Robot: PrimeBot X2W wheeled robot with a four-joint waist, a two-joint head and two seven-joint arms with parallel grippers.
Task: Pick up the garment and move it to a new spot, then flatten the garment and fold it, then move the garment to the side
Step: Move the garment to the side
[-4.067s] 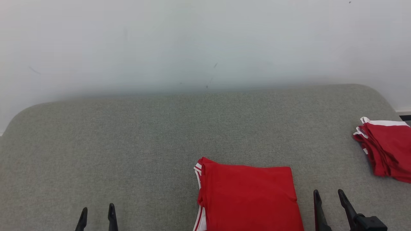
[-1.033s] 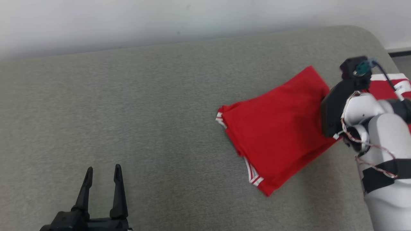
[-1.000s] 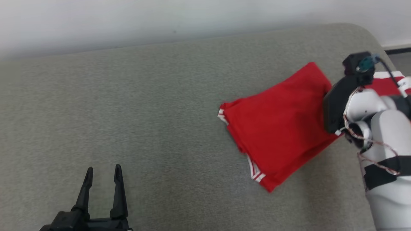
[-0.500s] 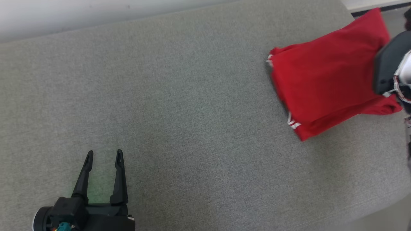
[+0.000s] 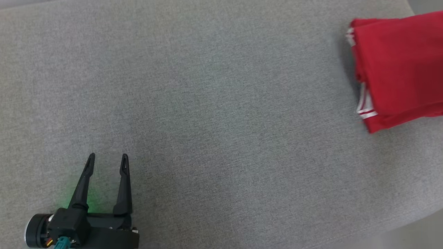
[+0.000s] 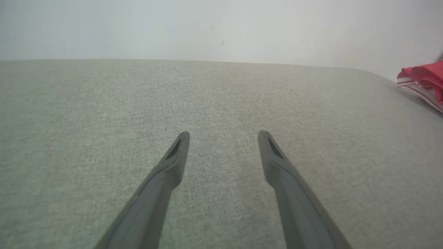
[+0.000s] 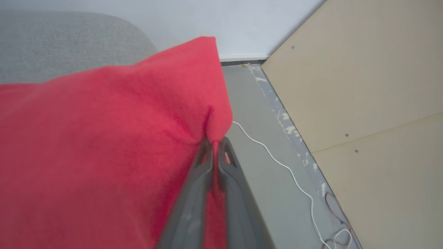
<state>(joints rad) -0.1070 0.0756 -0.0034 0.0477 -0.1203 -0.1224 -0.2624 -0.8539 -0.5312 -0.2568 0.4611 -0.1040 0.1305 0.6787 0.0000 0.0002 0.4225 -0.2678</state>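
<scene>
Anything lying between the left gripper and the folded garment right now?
Nothing visible. Bare grey cushion separates the open left gripper from the red garment at the far right, and the right gripper is shut on the garment's edge.

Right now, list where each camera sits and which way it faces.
Head view: on the head, looking steeply down at the grey cushion; open left gripper lower left, red garment far right.
Left wrist view: on the left wrist, looking low across the cushion toward the pale wall, along its spread fingers.
Right wrist view: on the right wrist, looking along the right gripper, shut on the garment, toward floor and beige panels.
Shared: all three show garment and cushion.
</scene>
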